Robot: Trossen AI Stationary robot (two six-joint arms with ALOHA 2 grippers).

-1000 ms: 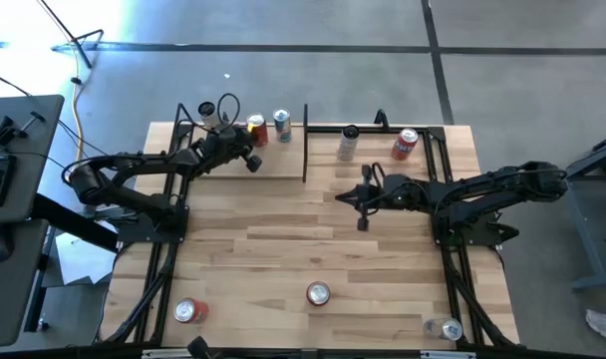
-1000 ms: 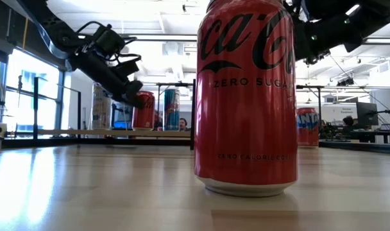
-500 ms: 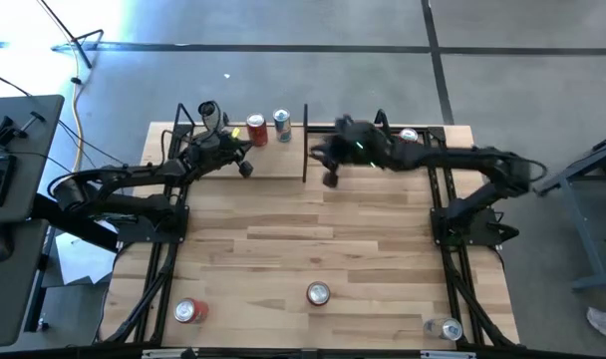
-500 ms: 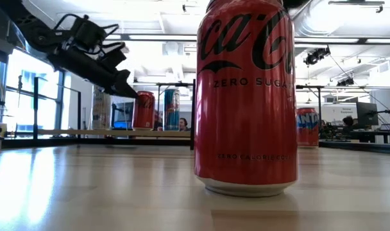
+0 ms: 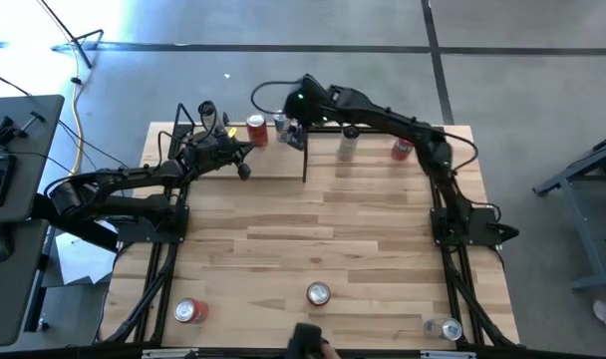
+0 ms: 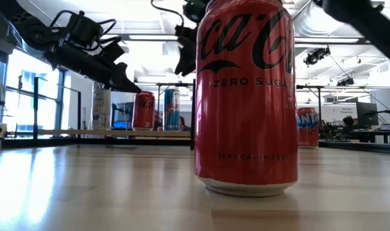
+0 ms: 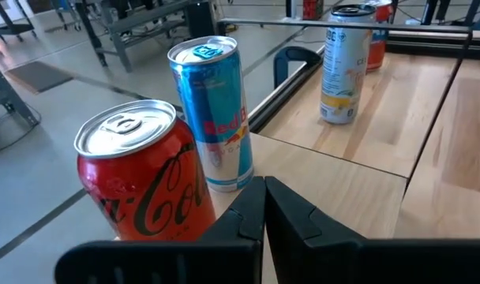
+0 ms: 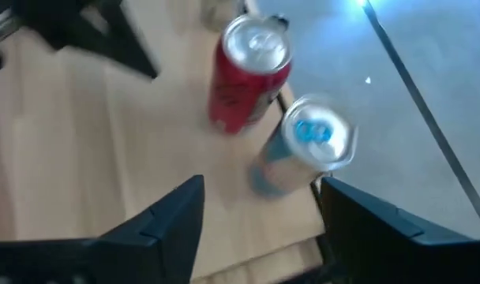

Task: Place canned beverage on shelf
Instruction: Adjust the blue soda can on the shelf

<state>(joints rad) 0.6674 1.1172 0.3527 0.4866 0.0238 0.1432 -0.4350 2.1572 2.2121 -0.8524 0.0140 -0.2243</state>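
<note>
The shelf (image 5: 378,168) is a pale board with black rod frames along the table's far edge. A red can (image 5: 255,130), a blue can (image 5: 281,124) and a pale slim can stand upright on it, and another red can stands on the table to its right. My right gripper (image 8: 260,229) hangs open above the blue can (image 8: 315,138), reaching in from the right over the black middle rod (image 5: 305,142). My left gripper (image 7: 264,209) is shut just short of the red can (image 7: 141,173), on its near side, and touches nothing.
Near the table's front edge a red cola can (image 5: 318,293) stands upright and fills the low view (image 6: 246,96). A red can (image 5: 188,311) stands at the near left and a silver can (image 5: 443,328) at the near right. The table's middle is bare wood.
My right gripper has swung from the table's middle toward the far edge and to the left, passing over the shelf's middle rod to stand above the blue can. My left gripper has risen a little and drawn back slightly toward the table's left.
</note>
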